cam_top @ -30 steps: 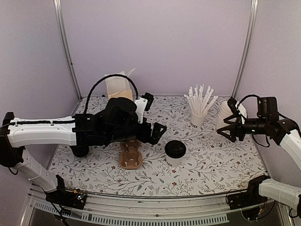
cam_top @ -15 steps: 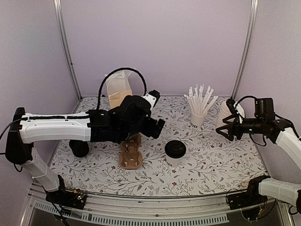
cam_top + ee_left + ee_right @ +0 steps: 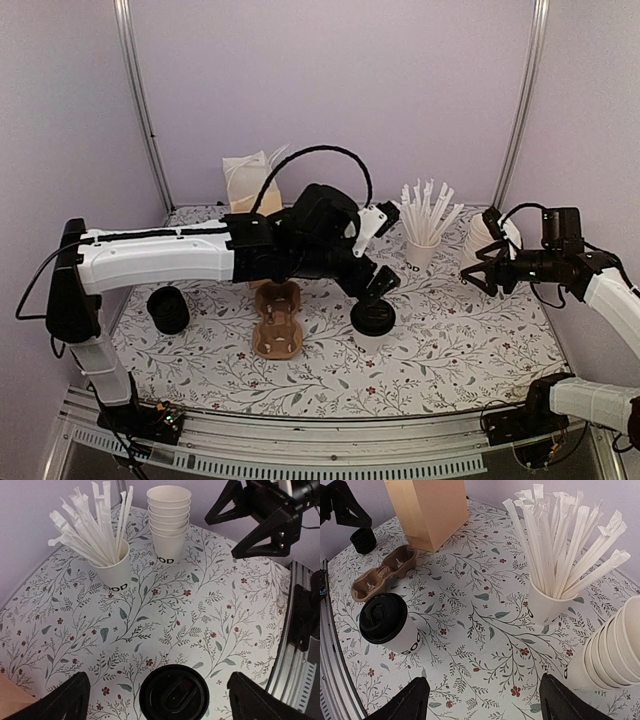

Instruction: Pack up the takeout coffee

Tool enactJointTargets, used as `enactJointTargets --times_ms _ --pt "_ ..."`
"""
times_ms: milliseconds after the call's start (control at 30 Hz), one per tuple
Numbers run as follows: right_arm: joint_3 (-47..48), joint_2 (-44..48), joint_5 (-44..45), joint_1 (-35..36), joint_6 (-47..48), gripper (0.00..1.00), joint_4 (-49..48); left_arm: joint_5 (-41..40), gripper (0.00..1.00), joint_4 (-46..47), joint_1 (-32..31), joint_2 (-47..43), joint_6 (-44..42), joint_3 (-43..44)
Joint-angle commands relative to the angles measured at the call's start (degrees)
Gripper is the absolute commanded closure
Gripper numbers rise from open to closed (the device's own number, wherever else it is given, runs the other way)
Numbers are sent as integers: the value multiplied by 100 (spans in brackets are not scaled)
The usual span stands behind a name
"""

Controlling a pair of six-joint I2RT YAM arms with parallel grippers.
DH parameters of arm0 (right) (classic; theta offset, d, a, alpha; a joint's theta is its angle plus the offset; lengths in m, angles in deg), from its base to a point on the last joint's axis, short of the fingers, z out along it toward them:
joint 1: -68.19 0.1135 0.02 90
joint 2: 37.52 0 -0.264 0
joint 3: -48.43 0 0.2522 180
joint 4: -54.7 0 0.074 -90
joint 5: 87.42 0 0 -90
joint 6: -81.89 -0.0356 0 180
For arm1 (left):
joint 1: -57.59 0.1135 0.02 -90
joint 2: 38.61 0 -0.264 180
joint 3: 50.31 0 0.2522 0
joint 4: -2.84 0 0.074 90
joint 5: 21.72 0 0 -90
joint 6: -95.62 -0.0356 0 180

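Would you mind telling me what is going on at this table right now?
The left gripper hovers open just above a lidded coffee cup in the middle of the table, not gripping it. The right gripper, also open and empty, hangs beside the stack of lidless cups. The cardboard cup carrier lies empty in front of the brown paper bag.

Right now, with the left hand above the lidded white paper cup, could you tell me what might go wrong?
The open left hand hangs over the white paper cup with the black plastic lid; closing at lid height might pop the lid off. The white cup of wrapped straws stands just beyond, so a swing could topple it. The open right hand sits beside the stack of lidless white cups and might nudge it.
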State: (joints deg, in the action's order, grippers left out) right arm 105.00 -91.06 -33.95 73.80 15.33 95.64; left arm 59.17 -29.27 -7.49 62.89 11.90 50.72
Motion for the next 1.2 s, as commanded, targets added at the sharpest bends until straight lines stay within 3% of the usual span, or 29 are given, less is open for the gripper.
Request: enactJointTargets --times_ms 0,300,767,1067,1167 --pt "-37 -126 -18 -28 90 21 -88 633 0 -874 60 555 303 340" --pt "-53 -250 -66 -33 165 21 -55 553 2 -1549 193 1116 602 646" --pt "-53 -244 -81 -32 222 20 -7 866 10 -1304 243 1366 646 594" --pt "-62 -110 -65 -32 249 20 -3 82 10 -1193 8 950 428 556" --pt "-62 -87 -51 -31 242 20 -2 173 8 -1086 12 789 351 429"
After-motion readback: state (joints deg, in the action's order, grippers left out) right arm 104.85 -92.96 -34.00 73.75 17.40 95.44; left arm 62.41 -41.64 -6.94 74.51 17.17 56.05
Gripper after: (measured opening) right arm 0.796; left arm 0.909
